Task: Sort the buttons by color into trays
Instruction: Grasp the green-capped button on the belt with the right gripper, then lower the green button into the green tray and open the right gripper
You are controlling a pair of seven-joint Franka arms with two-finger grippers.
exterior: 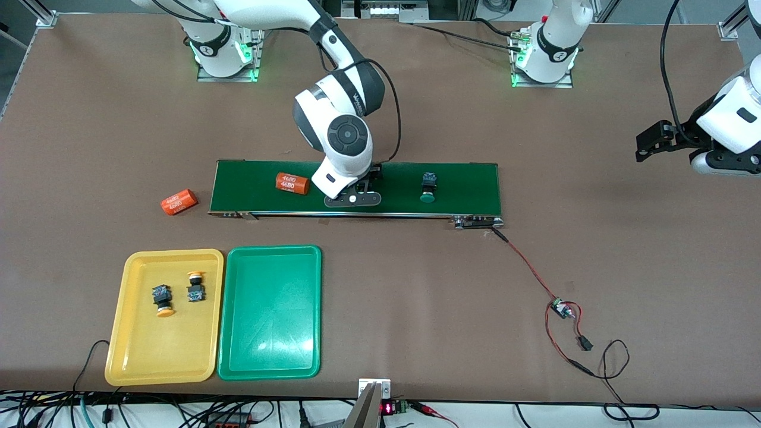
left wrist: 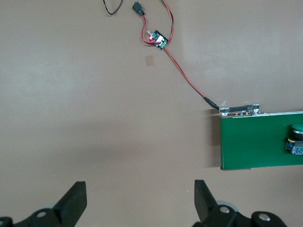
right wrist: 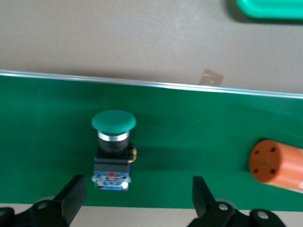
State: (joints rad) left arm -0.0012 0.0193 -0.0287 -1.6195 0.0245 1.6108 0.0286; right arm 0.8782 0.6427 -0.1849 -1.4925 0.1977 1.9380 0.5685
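Two yellow buttons [exterior: 178, 293], one green button [exterior: 428, 186], two trays [exterior: 270, 312].

A broad brown table [exterior: 416, 285] fills nearly the whole front view, its matte surface evenly lit with soft shadows. Aluminium frame profiles [exterior: 44, 15] stand at its corners toward the robots' bases. Along the edge nearest the front camera, a tangle of black cables [exterior: 148, 410] lies on a pale floor, beside a small red digit display [exterior: 387, 408].
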